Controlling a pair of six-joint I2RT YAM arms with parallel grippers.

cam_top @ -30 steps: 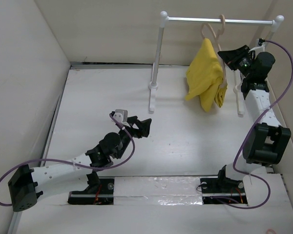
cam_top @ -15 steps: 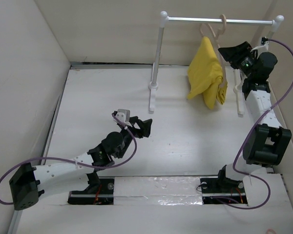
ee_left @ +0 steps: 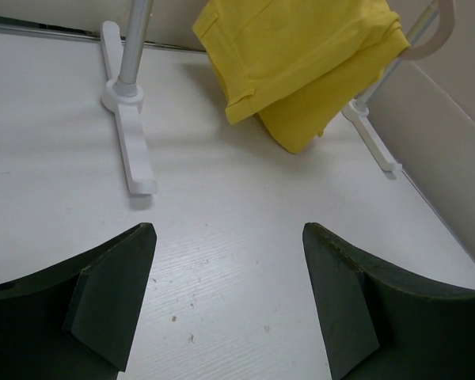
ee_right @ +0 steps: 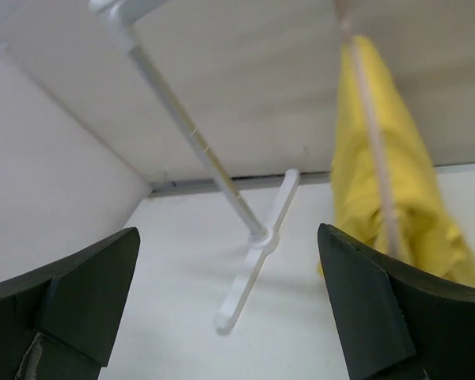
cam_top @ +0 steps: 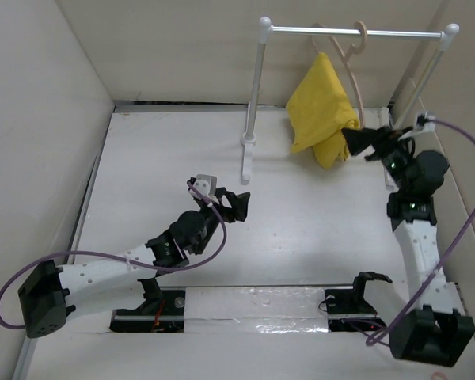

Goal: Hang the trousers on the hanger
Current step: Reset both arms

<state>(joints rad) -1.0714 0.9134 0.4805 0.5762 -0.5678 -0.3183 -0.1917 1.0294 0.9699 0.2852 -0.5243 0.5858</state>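
The yellow trousers hang folded over the pale beige hanger, whose hook sits on the white rail. My right gripper is open, just right of and below the cloth's lower edge, with nothing between its fingers. In the right wrist view the trousers and the thin hanger arm lie to the right, beyond the wide-apart jaws of the gripper. My left gripper is open over the bare table, well short of the trousers, and in the left wrist view this gripper holds nothing.
The rail stands on two white posts with flat feet, the left foot between the two arms' reach, also in the wrist views. White walls close in the table at the back and both sides.
My right gripper has opened and drawn back from the hanger's right end. The hanger with the trousers has swung left along the rail. My left arm edged slightly forward.
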